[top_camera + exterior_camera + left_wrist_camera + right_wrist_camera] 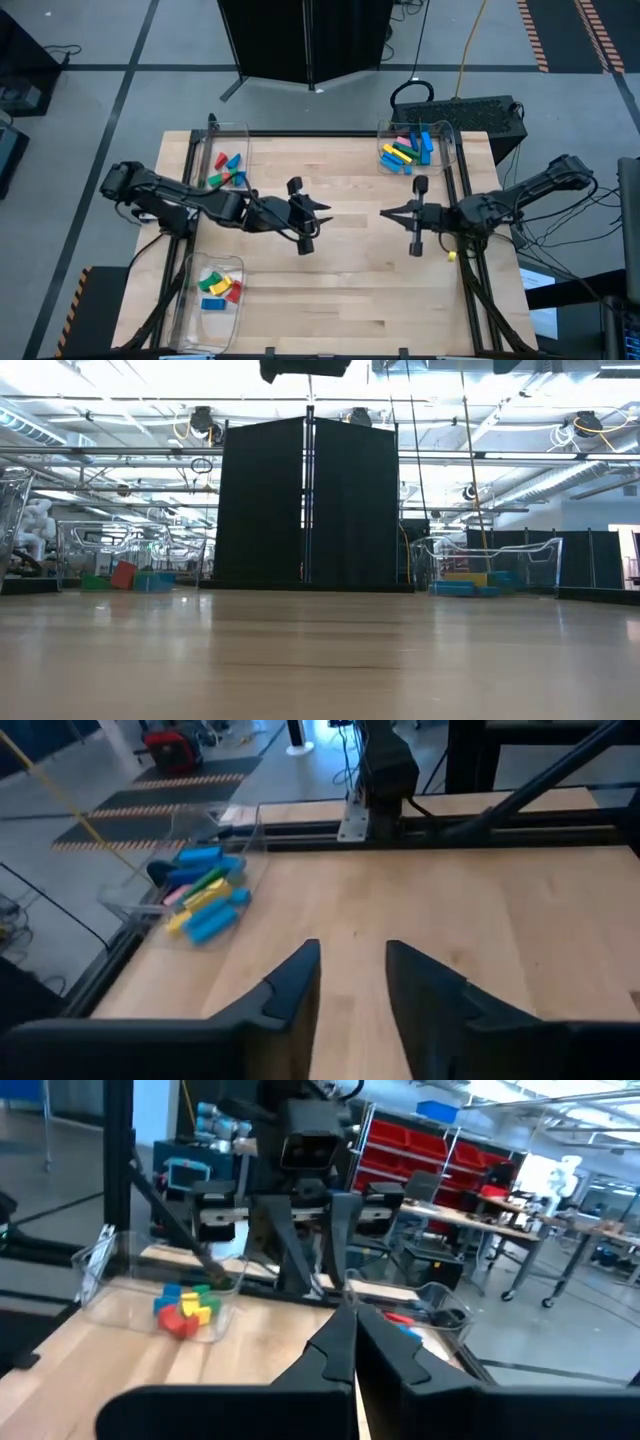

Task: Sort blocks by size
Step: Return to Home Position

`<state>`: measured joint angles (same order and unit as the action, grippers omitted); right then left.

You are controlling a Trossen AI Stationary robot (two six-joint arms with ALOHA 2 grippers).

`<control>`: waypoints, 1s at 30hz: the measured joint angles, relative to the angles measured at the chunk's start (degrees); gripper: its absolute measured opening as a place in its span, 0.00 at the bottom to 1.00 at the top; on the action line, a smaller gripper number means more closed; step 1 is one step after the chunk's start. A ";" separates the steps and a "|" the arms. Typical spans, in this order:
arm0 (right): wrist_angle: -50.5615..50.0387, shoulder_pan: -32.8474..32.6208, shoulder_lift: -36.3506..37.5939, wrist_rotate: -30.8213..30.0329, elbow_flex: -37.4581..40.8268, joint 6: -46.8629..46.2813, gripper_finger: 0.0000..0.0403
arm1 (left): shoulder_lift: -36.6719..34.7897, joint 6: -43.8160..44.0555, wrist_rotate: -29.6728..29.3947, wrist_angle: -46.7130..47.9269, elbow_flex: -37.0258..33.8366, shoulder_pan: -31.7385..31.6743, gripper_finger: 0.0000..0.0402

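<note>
1. Coloured rectangular blocks [218,287] sit in three clear plastic bins [212,322] at corners of the pale wooden table [340,290] — long bars [405,150] top right in the high view, seemingly shorter pieces [232,160] on the left side.
2. Left gripper [322,213] hovers mid-table, fingers apart, empty.
3. Right gripper [388,213] faces it — fingers pressed together, holding nothing.

Blocks [412,146] were found held in 3 clear bins [232,126]: long bars [400,155] top-R, short pcs [228,170] top-L, mixed-colour pcs [218,288] btm-L.
</note>
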<state>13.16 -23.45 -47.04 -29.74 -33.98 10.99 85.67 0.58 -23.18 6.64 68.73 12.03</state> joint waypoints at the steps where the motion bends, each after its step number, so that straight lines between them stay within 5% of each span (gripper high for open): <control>1: -0.17 0.01 0.60 -0.48 0.00 0.04 0.00 | 0.00 -0.87 0.11 -0.37 0.00 -0.29 0.28; 9: -7.47 0.03 7.29 -0.45 0.00 -0.62 0.00 | -3.04 -3.63 0.29 -0.19 -0.04 -0.94 0.15; 18: -17.68 0.07 13.53 7.05 0.00 -7.17 0.02 | -12.68 -4.56 0.57 -0.56 -4.93 0.86 0.12; 25: -15.71 0.18 12.38 28.50 0.00 -5.77 0.02 | -17.40 -7.82 -0.89 -16.90 -16.91 3.89 0.12; 30: -15.67 0.23 11.73 22.07 0.00 -5.55 0.02 | -20.09 -8.85 -1.17 -30.82 -28.06 4.51 0.12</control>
<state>-2.50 -23.22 -35.31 -7.67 -33.98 5.44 65.58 -8.27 -24.35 -24.18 40.67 16.53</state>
